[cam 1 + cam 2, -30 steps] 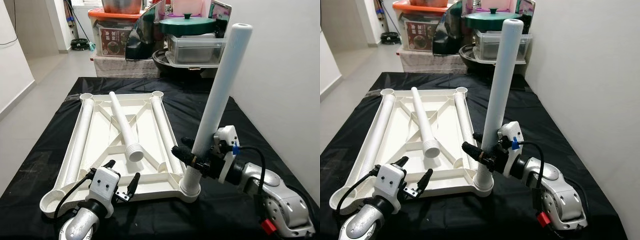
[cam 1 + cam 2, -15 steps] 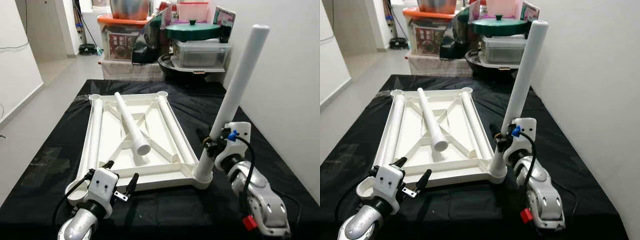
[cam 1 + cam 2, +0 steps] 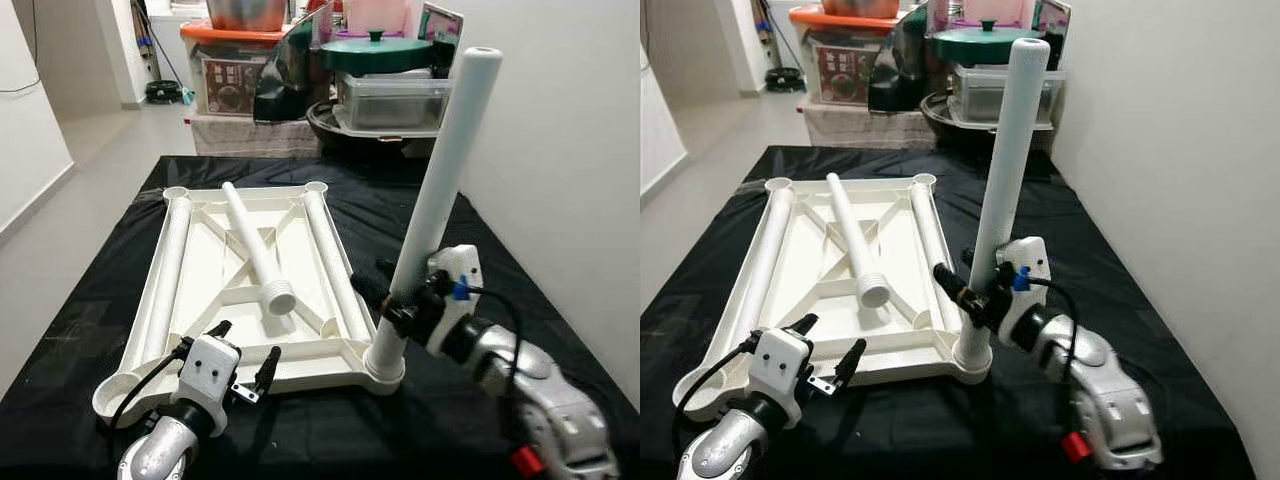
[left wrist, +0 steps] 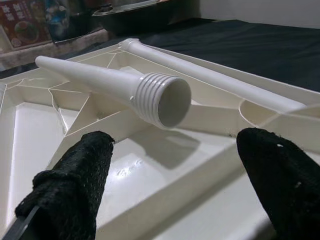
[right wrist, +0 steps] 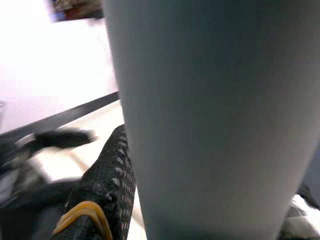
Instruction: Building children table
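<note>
1. The upright leg point(image 5: 200, 120) shows in the right wrist view as a blurred grey mass, cut off above and below.
2. One finger point(image 5: 107, 190) of the right gripper point(image 3: 392, 300) shows beside it; the other is hidden behind the leg.
3. The left arm point(image 3: 160, 455) runs off the lower edge.
4. The labels on the boxes point(image 3: 232, 80) behind the counter point(image 3: 480, 250) are too small to read.
</note>
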Available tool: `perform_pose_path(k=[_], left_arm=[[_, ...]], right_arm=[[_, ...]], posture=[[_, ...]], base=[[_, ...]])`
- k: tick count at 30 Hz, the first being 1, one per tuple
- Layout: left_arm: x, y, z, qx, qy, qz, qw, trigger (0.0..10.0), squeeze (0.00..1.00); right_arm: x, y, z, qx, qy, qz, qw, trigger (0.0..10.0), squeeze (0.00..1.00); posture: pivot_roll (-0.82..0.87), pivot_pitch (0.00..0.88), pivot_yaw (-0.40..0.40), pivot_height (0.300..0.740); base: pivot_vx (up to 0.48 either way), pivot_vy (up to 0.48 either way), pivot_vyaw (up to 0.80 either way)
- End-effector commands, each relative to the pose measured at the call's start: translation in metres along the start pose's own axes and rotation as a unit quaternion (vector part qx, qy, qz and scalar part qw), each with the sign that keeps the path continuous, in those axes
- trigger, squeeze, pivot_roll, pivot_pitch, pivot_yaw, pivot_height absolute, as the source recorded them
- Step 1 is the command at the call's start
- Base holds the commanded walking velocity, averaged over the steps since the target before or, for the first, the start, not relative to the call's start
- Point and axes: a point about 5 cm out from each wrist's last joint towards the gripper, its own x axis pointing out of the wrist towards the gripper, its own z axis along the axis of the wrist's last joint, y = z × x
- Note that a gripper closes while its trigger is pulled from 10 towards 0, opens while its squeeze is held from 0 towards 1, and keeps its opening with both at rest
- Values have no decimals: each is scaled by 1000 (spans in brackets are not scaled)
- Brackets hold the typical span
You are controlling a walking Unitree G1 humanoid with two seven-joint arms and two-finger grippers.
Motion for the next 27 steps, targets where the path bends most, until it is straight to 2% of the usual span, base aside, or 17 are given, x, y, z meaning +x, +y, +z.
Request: perform_pose_path(k=[1, 2, 4, 6, 7, 9, 10, 11, 13, 16, 17, 19, 20, 22, 23, 24, 27], left_arm=[[1, -1, -1, 4, 2, -5, 1000, 10000, 0], [1, -1, -1, 4, 2, -4, 1000, 10000, 0], [1, -2, -1, 4, 2, -4, 1000, 10000, 0], [0, -2, -1, 3, 2, -2, 1000, 10000, 0], [0, -2, -1, 3, 2, -2, 1000, 10000, 0], [0, -2, 0, 3, 2, -2, 1000, 10000, 0], [0, -2, 0, 3, 2, -2, 1000, 10000, 0], [-1, -2, 0, 4, 3, -2, 1000, 10000, 0], [-1, -1, 0, 5, 3, -4, 1000, 10000, 0], [-1, -1, 0, 5, 3, -4, 1000, 10000, 0], [-1, -1, 0, 5, 4, -5, 1000, 10000, 0], [0, -1, 0, 5, 4, -8, 1000, 10000, 0], [0, -1, 0, 5, 5, -9, 1000, 10000, 0], [1, -1, 0, 5, 4, -10, 1000, 10000, 0], [1, -1, 0, 5, 4, -10, 1000, 10000, 0], [1, -2, 0, 4, 4, -10, 1000, 10000, 0], [0, -2, 0, 2, 3, -11, 1000, 10000, 0]], right_arm=[[-1, 9, 1, 5, -3, 45, 999, 10000, 0], [0, 2, -2, 10, -2, 26, 1000, 0, 0], [1, -6, -6, 8, 5, -8, 1000, 0, 0], [6, -40, -21, 22, 25, -195, 980, 0, 0], [6, -40, -21, 22, 25, -195, 980, 0, 0], [6, -49, -26, 61, 0, -308, 950, 0, 0], [6, -49, -26, 61, 0, -308, 950, 0, 0], [7, -42, -31, 107, -22, -362, 926, 0, 0], [15, -16, -36, 102, -19, -343, 934, 0, 0], [17, -10, -37, 98, -19, -332, 938, 0, 0], [23, 6, -38, 93, -17, -287, 953, 10000, 0], [28, 24, -36, 102, -39, -222, 969, 10000, 0], [29, 27, -34, 99, -46, -210, 972, 10000, 875], [29, 25, -29, 83, -49, -191, 977, 10000, 1000], [28, 22, -23, 68, -46, -171, 982, 10000, 843], [26, 20, -18, 58, -49, -150, 986, 10000, 0], [19, 22, -3, 40, -64, -85, 994, 10000, 0]], posture=[[96, 0, -70, 740], [105, 0, -78, 740], [105, 0, -78, 740], [106, 0, -78, 740], [106, 0, -78, 740], [107, 0, -78, 740], [107, 0, -78, 740], [109, 0, -75, 740], [109, 0, -71, 740], [109, 0, -71, 740], [108, 0, -69, 740], [98, 0, -60, 740], [97, 0, -60, 740], [94, 0, -61, 740], [94, 0, -62, 740], [91, 0, -62, 740], [94, 0, -66, 740]], base=[[0, 0, 0], [0, 0, 0], [0, 0, 0], [0, 0, 0], [0, 0, 0], [0, 0, 0], [0, 0, 0], [0, 0, 0], [0, 0, 0], [0, 0, 0], [0, 0, 0], [0, 0, 0], [0, 0, 0], [0, 0, 0], [0, 0, 0], [0, 0, 0], [0, 0, 0]])
